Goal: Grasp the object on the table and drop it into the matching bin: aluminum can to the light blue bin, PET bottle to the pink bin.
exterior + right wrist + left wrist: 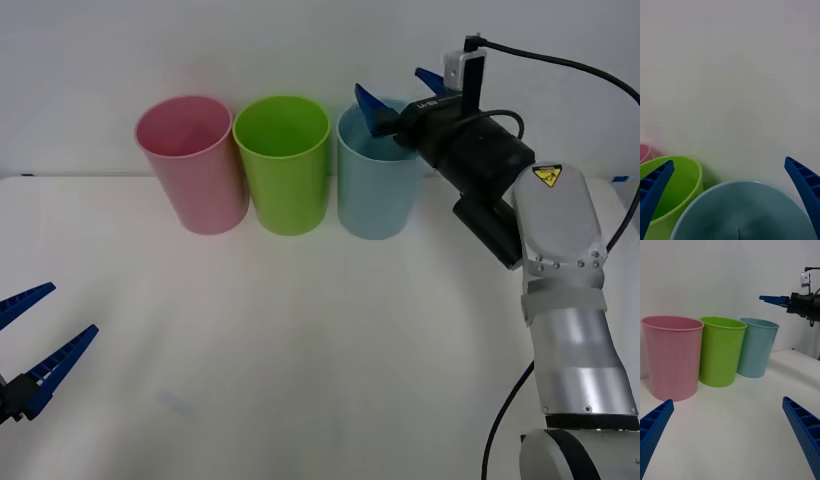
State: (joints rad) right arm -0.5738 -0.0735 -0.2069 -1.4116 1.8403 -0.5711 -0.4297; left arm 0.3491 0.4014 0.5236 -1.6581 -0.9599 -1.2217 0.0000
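Observation:
My right gripper [388, 82] [728, 161] hangs open just above the mouth of the light blue bin [375, 190] [741, 210], with nothing between its fingers. The left wrist view shows that gripper [773, 299] over the same light blue bin [756, 348]. The pink bin [192, 165] [672, 356] stands at the left end of the row on the white table [300, 340]. The aluminum can is out of view. My left gripper [72, 308] [727, 400] stays open and raised above the table's near left, holding nothing.
A lime green bin [283, 165] [720, 352] stands between the pink and light blue ones, all three close together along the table's far side. A plain white wall rises behind them. A black cable loops off the right wrist.

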